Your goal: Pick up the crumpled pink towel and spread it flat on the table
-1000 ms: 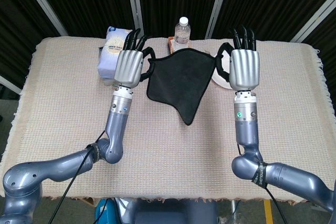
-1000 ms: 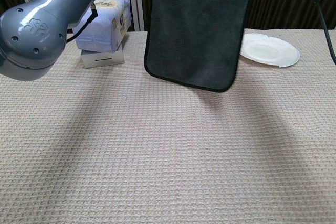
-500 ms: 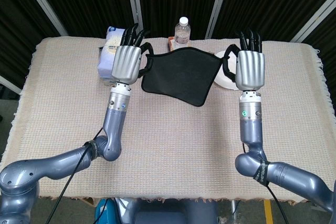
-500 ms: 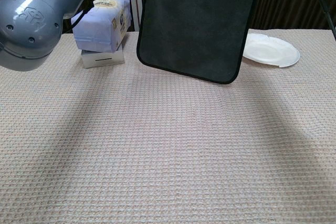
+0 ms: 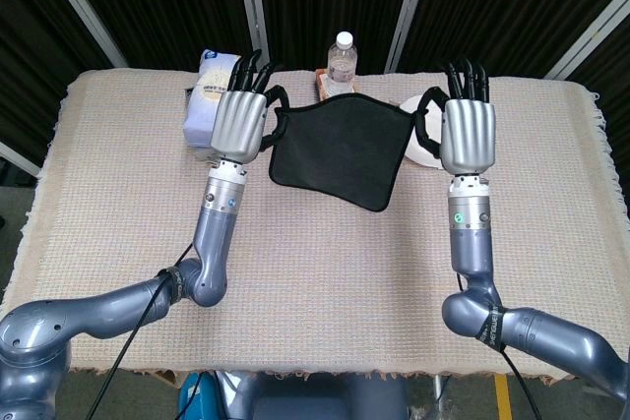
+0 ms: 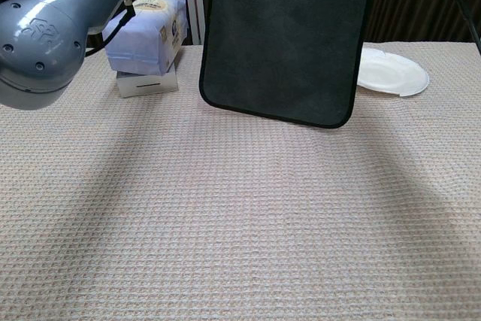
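Woven tabletop (image 5: 325, 282) is lying bare beneath the dark towel (image 5: 340, 150), which is hanging stretched between the left robot hand (image 5: 239, 121) and right robot hand (image 5: 465, 131), each gripping an upper corner, so uneven lowering could be folding its loose edge under.

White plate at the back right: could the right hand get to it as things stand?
Probably not yet. The right hand is high above the table, and it grips one corner of the dark towel, with the left hand holding the other, so it isn't free.
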`<act>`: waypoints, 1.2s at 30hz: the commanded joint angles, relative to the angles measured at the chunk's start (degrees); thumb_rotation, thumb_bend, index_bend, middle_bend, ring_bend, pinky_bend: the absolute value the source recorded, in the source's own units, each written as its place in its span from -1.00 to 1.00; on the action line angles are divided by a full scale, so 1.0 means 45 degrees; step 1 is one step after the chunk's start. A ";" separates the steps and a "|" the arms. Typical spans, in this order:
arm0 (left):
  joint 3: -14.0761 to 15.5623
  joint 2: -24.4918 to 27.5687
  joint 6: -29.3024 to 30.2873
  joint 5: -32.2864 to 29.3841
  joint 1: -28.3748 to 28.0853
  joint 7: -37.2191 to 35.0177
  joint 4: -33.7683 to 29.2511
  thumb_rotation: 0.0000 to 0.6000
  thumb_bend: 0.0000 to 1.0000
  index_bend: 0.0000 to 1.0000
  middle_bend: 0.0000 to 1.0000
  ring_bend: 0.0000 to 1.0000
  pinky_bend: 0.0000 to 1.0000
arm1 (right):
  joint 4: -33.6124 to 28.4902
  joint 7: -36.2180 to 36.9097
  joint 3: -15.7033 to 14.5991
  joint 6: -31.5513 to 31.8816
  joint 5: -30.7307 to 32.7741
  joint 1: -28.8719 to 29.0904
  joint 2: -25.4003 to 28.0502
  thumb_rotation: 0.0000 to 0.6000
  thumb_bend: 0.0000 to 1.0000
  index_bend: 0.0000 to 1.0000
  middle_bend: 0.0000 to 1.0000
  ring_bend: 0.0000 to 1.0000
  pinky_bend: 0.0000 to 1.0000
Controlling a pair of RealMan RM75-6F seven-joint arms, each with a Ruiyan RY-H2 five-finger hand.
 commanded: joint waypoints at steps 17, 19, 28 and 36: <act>0.2463 0.1165 0.1818 0.0937 0.2876 -0.0669 -0.4454 1.00 -0.03 0.16 -0.64 -1.00 -0.97 | -0.1635 0.0567 -0.1734 0.1091 -0.1112 -0.1863 0.0346 1.00 -0.06 0.21 -0.62 -0.97 -1.00; 0.2834 0.1319 0.2007 0.1181 0.3207 -0.0766 -0.4856 1.00 -0.03 0.16 -0.64 -1.00 -0.97 | -0.1760 0.0662 -0.1979 0.1213 -0.1334 -0.2071 0.0339 1.00 -0.06 0.21 -0.62 -0.97 -1.00; 0.4297 0.1681 0.2292 0.1888 0.4351 -0.1155 -0.5849 1.00 -0.03 0.16 -0.65 -1.00 -0.97 | -0.2147 0.0759 -0.2932 0.1728 -0.2155 -0.2891 0.0161 1.00 -0.06 0.21 -0.62 -0.97 -1.00; 0.5032 0.1323 0.2182 0.2164 0.4821 -0.1289 -0.5738 1.00 -0.03 0.16 -0.64 -1.00 -0.97 | -0.2208 0.0735 -0.3523 0.1887 -0.2759 -0.3321 -0.0053 1.00 -0.06 0.21 -0.62 -0.97 -1.00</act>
